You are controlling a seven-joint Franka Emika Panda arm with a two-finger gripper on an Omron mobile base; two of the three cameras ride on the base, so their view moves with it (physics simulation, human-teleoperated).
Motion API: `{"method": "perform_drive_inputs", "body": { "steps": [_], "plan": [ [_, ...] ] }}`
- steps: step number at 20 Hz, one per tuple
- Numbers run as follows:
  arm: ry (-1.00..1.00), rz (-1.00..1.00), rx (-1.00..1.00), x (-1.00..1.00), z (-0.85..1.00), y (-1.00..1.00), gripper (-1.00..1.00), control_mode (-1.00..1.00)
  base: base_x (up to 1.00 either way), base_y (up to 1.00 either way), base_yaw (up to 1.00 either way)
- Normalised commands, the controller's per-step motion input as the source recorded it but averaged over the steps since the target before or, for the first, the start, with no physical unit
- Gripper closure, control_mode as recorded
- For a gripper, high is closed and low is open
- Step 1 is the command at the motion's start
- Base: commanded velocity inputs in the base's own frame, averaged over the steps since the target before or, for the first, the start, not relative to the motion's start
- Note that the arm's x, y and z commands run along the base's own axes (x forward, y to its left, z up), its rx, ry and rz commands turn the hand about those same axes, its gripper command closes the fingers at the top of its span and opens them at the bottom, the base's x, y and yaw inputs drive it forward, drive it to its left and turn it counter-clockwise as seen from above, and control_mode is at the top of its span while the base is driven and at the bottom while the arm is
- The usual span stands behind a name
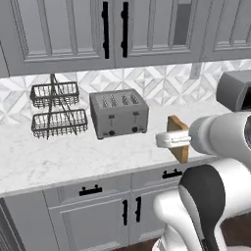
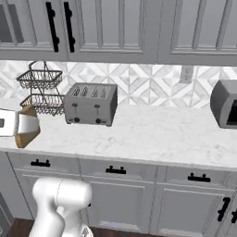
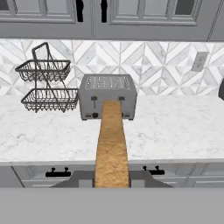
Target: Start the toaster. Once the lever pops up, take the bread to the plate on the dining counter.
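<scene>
Bread held in the air, clear of the toaster and in front of the worktop.

The white, grey-veined marble worktop point(image 1: 59, 157) over grey cabinets with dark handles carries the boxy grey brushed-metal four-slot toaster point(image 1: 119, 113), which stands near the tiled wall just beside a two-tier black wire basket rack point(image 1: 56, 110). The robot's gripper point(image 1: 177, 139) is closed on the squarish golden-tan slice of bread point(image 1: 178, 138) with a darker crust, holding it edge-on above the worktop's front edge, well apart from the toaster; in the hand view the bread point(image 3: 111, 144) runs straight out from between the fingers toward the toaster point(image 3: 107, 96).
</scene>
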Motion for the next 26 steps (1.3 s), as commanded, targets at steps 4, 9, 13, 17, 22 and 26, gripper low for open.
{"method": "perform_drive_inputs", "body": {
  "steps": [4, 9, 13, 17, 22, 26],
  "plan": [
    [0.0, 0.0, 0.0, 0.0, 0.0, 0.0, 1.0, 1.0, -0.05, 0.03, -0.86],
    [0.0, 0.0, 0.0, 0.0, 0.0, 0.0, 1.0, 1.0, 0.0, 0.15, -1.0],
    [0.0, 0.0, 0.0, 0.0, 0.0, 0.0, 1.0, 1.0, 0.0, 0.2, -0.99],
    [0.0, 0.0, 0.0, 0.0, 0.0, 0.0, 1.0, 1.0, 0.0, 0.18, -1.0],
    [0.0, 0.0, 0.0, 0.0, 0.0, 0.0, 1.0, 1.0, 0.0, 0.17, -1.0],
    [0.0, 0.0, 0.0, 0.0, 0.0, 0.0, 1.0, 1.0, 0.0, 0.17, -1.0]
  ]
}}
